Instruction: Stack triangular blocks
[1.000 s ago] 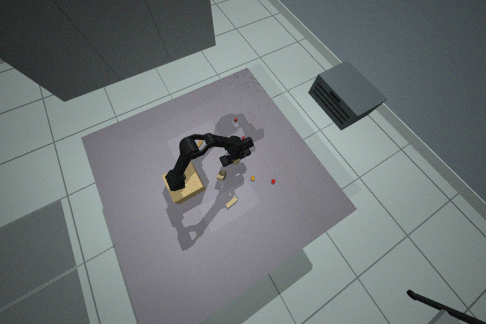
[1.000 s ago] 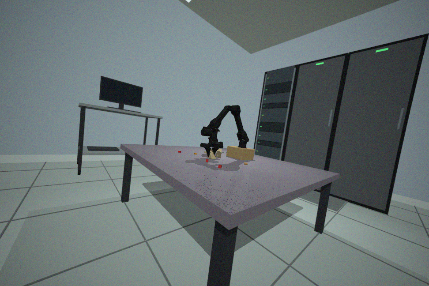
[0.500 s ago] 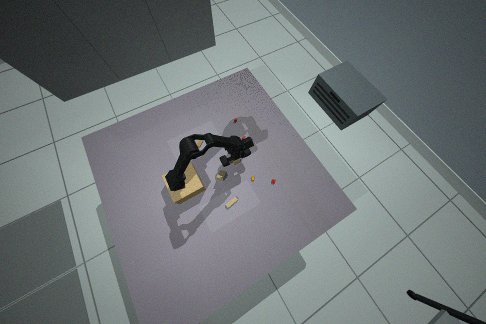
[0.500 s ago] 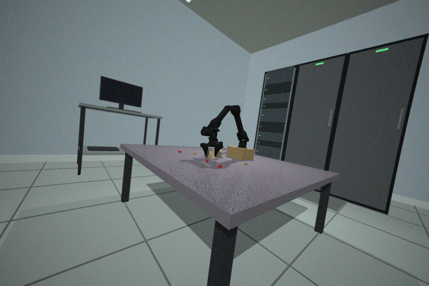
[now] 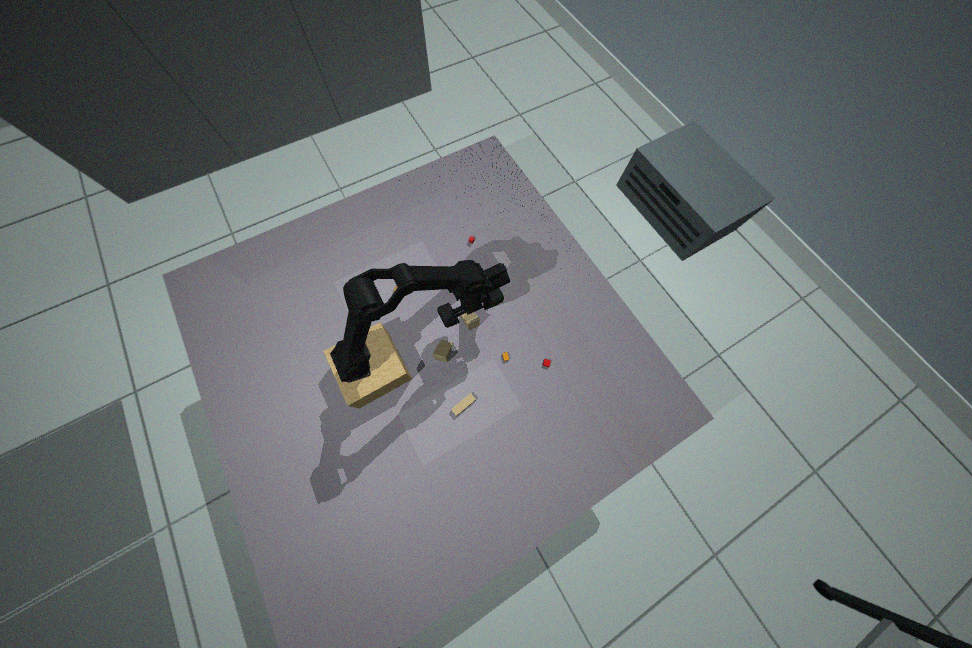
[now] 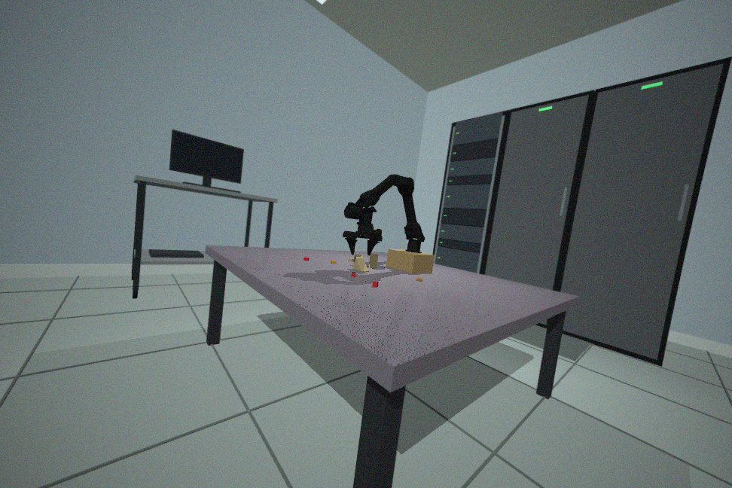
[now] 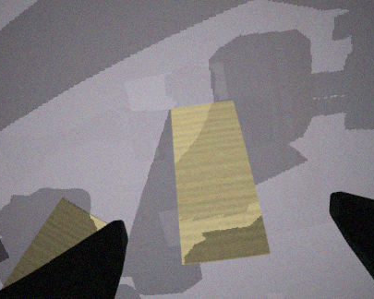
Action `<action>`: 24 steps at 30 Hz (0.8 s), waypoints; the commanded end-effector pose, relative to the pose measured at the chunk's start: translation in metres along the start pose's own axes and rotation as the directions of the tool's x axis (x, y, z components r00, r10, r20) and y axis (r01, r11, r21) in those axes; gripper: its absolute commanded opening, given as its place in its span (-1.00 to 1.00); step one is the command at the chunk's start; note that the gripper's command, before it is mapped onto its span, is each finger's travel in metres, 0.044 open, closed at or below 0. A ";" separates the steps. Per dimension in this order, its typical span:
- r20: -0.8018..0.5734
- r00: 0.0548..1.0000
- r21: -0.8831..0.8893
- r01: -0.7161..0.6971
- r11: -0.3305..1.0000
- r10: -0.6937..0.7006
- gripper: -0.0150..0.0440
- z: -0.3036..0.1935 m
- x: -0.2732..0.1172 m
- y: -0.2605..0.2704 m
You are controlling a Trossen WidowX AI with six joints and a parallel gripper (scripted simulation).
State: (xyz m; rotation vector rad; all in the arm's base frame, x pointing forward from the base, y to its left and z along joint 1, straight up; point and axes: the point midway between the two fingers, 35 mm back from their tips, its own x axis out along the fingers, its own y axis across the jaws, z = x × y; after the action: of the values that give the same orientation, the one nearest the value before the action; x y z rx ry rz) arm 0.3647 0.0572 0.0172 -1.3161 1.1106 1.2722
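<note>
One triangular block (image 5: 470, 321) (image 6: 360, 264) (image 7: 215, 171) stands on the table (image 5: 579, 412) (image 6: 436, 305), with a sloping side visible in the exterior view. The other triangular block (image 5: 443, 350) (image 6: 373, 260) (image 7: 47, 240) stands a little apart from it, turned at an angle. In the wrist view, the left finger partly hides it. My gripper (image 5: 469, 307) (image 6: 361, 253) (image 7: 227, 218) is open and empty, its fingertips above and to either side of the first block. The two blocks are not stacked.
A flat pale plank (image 5: 463, 405) lies on the table. An orange piece (image 5: 505, 356) (image 6: 333, 262) and a red cube (image 5: 546, 363) (image 6: 306, 258) lie farther out. Another red cube (image 5: 471, 239) (image 6: 375, 284) lies on the opposite side. The arm stands on a wooden base (image 5: 384, 366) (image 6: 404, 261).
</note>
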 end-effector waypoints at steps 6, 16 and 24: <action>0.032 0.999 0.264 -0.021 0.964 0.013 1.00 -0.006 -0.001 0.001; 0.174 0.984 0.961 -0.179 0.212 0.041 1.00 -0.026 -0.009 0.003; 0.280 0.959 0.847 -0.230 -0.479 0.036 1.00 -0.038 -0.018 0.003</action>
State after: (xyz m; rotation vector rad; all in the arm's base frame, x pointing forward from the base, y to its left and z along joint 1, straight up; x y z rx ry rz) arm 0.3590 0.0333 0.0231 -0.2998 1.5112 0.5299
